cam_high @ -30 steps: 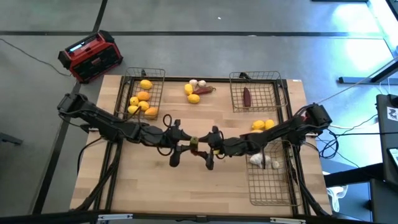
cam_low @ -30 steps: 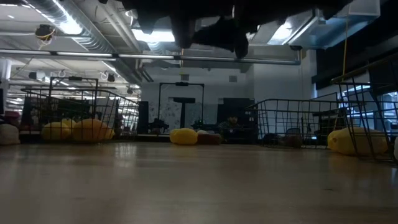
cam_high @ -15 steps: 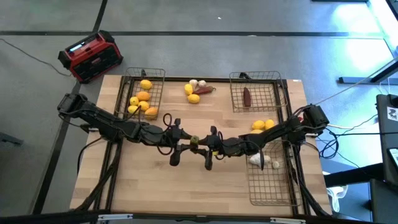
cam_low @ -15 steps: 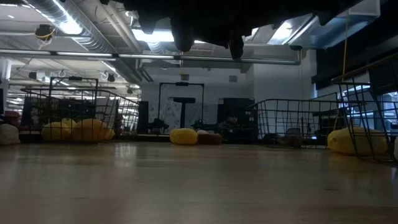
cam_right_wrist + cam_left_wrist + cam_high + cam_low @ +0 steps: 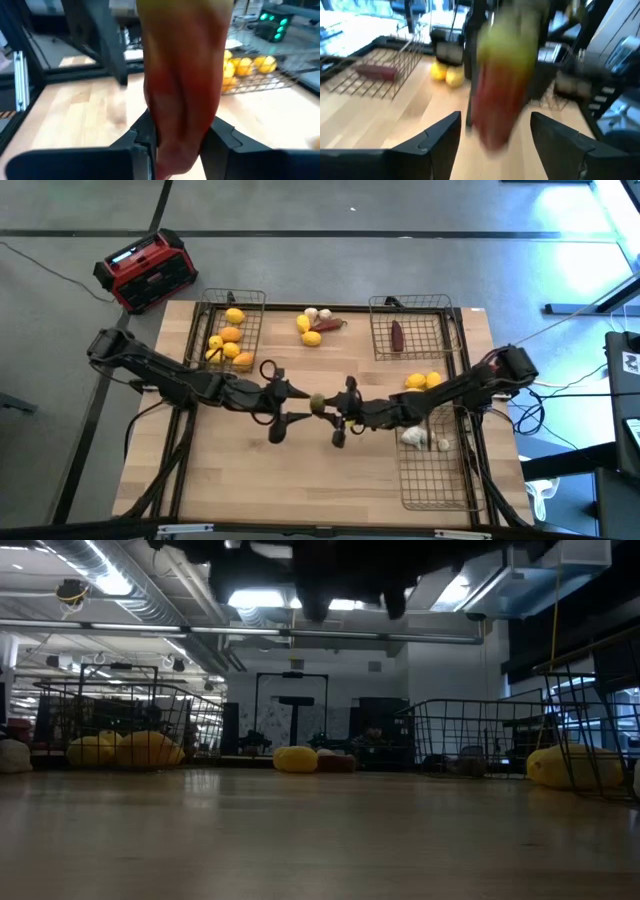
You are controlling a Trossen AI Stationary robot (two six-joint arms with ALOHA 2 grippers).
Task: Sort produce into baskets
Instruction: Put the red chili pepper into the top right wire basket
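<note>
Red-and-green, the long fruit (image 5: 182,85) now sits clamped in the right tool (image 5: 333,408) above mid-tabletop (image 5: 300,480), the left tool (image 5: 298,398) having just spread wide beside it, so the handover looks done, basket (image 5: 412,330) next.

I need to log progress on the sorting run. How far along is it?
Partly done. The left basket holds lemons, the far right basket one red piece, and the near right basket garlic. In hand: a red and green piece is clamped in the right claw above mid-table, with the left claw open beside it. Left: the loose pile at the far edge and two lemons.
</note>
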